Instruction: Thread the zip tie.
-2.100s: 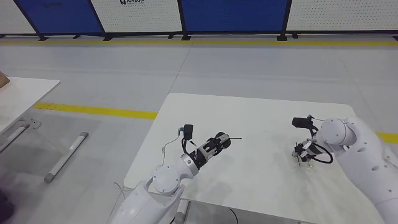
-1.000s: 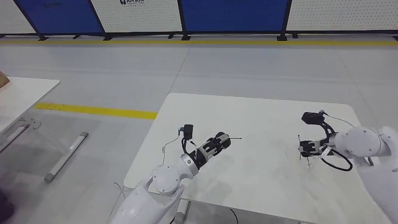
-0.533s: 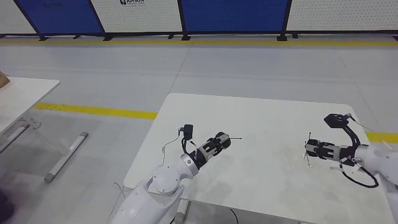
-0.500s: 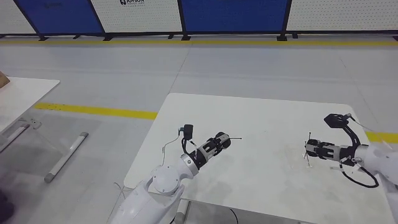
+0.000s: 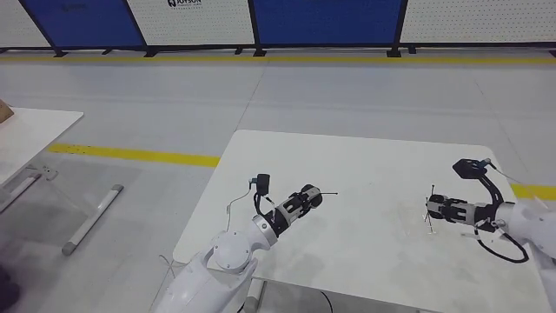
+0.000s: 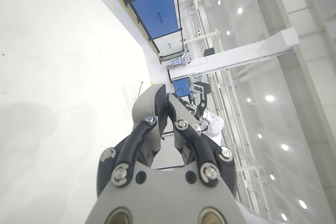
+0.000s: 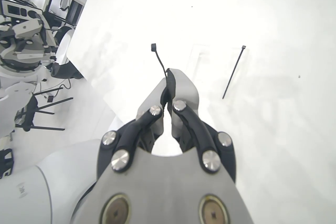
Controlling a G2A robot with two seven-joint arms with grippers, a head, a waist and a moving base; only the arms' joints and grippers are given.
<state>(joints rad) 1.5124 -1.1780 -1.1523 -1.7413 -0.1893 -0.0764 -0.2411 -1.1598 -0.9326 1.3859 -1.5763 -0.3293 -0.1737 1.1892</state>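
Observation:
My left gripper hangs over the table's near left part, shut on a thin black zip tie whose end sticks out toward the right arm. In the left wrist view the fingers are pressed together. My right gripper is over the table's right side, shut on a second black zip tie with its square head pointing away from the fingers. That tie stands nearly upright. The two grippers are far apart.
A third black zip tie lies on a clear plate on the white table, just beyond my right gripper. The table's front edge runs close to both arms. Another white table stands off to the left.
My right gripper rose from the clear plate with a zip tie and turned, then held still over the last half second. The left arm has not moved.

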